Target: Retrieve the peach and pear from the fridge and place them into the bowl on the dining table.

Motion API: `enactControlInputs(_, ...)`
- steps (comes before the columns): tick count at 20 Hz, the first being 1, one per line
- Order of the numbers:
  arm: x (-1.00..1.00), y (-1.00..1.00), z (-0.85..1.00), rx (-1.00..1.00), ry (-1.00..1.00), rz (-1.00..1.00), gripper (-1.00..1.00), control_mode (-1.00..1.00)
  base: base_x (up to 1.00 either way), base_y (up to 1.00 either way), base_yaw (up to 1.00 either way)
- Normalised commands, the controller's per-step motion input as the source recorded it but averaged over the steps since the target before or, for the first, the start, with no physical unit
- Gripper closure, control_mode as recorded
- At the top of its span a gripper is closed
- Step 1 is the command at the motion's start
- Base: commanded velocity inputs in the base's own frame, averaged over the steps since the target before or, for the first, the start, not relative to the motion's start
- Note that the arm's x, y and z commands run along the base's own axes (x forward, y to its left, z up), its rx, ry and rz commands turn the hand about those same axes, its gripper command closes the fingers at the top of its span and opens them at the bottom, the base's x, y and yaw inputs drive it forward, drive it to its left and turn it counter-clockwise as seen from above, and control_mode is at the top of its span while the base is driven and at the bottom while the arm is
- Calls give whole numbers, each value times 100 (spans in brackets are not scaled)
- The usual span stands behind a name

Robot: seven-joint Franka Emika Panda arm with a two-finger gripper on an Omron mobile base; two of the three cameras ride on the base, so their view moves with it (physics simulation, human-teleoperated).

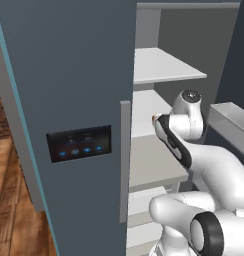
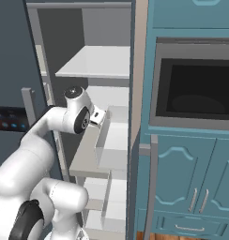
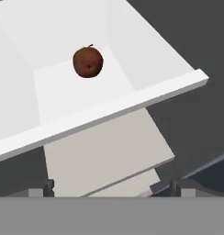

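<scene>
Ahead — peach [image 3: 88,62] mid-shelf, rim-clear

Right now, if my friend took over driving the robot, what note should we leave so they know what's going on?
Claw: open, holding nothing, reaching into the open fridge.
Peach: lying in a white bin inside the fridge, ahead of the claw in the hand view, not touched yet.
Pear, bowl, dining table: I can't spot them from here.
Done: the fridge door is open and the arm is inside.
Left: grab the peach, carry it to the bowl on the dining table, then find the pear and do the same.
</scene>
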Motion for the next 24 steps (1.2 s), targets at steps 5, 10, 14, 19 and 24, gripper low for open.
enactControlInputs(5, 25, 0, -9, 0, -13, 6, -100, -100, 0, 0, 0)
enactControlInputs(10, 30, 0, -12, 0, -21, 0, -100, -100, 0, 0, 0)
enactControlInputs(14, 37, 0, -7, 0, -1, -1, -100, -100, 0, 0, 0)
enactControlInputs(19, 42, 0, -2, 1, 1, -3, -100, -100, 0, 0, 0)
enactControlInputs(24, 36, 0, 0, 3, 5, -1, -100, -100, 0, 0, 0)
